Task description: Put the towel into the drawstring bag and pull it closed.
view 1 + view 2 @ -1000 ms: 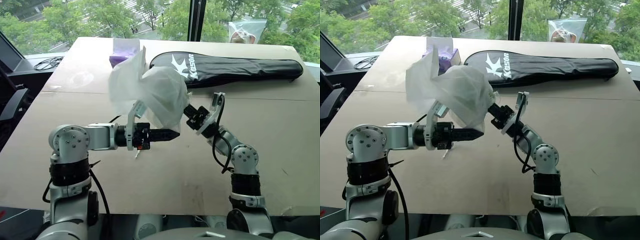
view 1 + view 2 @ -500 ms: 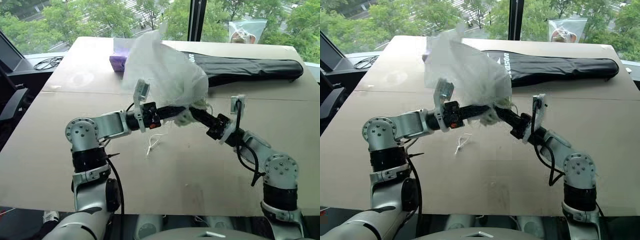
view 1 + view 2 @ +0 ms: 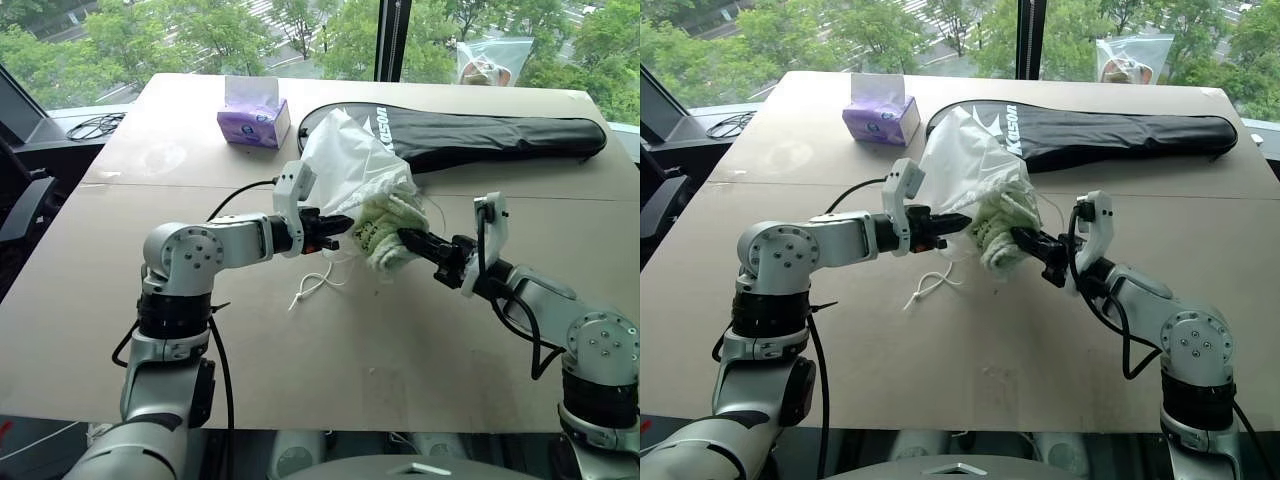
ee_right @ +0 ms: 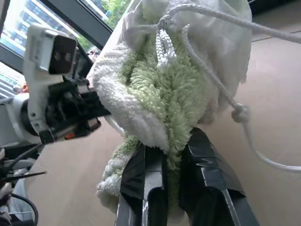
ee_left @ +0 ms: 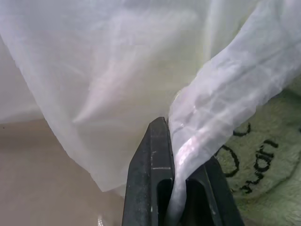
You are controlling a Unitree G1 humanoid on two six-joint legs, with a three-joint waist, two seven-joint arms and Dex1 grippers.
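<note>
While the left pincer (image 3: 340,224) clenches the drawstring bag (image 3: 350,165) rim, the right pincer (image 3: 412,240) grips the towel (image 3: 385,235) half-stuffed, cords (image 3: 310,285) unpulled at seven o'clock.

The drawstring bag (image 3: 345,165) is showing thin, milky white, half see-through; its cord (image 3: 312,288) is trailing white over the tan surface (image 3: 330,370); the towel (image 3: 385,235) is showing pale green, fluffy, with dark printed marks, possibly lettering; toward the far edge, the tissue box (image 3: 253,122) is showing purple; the racket case (image 3: 500,135) is showing black with white print.
</note>
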